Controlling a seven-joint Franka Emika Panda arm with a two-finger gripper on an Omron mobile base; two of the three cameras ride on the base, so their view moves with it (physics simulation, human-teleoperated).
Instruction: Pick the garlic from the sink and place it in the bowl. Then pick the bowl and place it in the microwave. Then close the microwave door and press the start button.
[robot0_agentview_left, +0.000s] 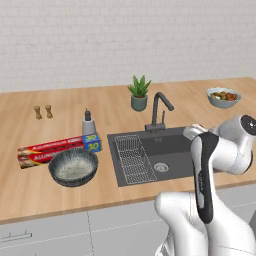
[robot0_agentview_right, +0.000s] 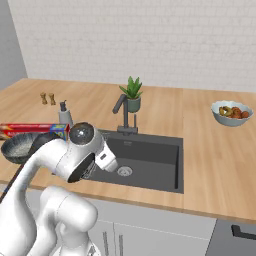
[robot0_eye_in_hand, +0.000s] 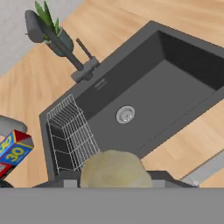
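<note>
Garlic (robot0_eye_in_hand: 114, 168) sits held between the jaws, lifted above the sink (robot0_eye_in_hand: 175, 87), whose basin lies bare apart from the wire rack (robot0_eye_in_hand: 72, 135). The bowl (robot0_agentview_left: 73, 167) stands on the table left of the sink, touching the foil box (robot0_agentview_left: 57, 149). Risk, as judged: the bulb is round and could slip during the swing across. The fingertips show on either side of the garlic, but grip depth cannot be confirmed.

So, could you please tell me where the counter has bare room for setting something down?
The widest bare stretch lies right of the sink, running toward the small food bowl. The front counter below the grey bowl is free too. Left of the sink is crowded: foil box, soap bottle and grey bowl sit together, shakers behind.
</note>
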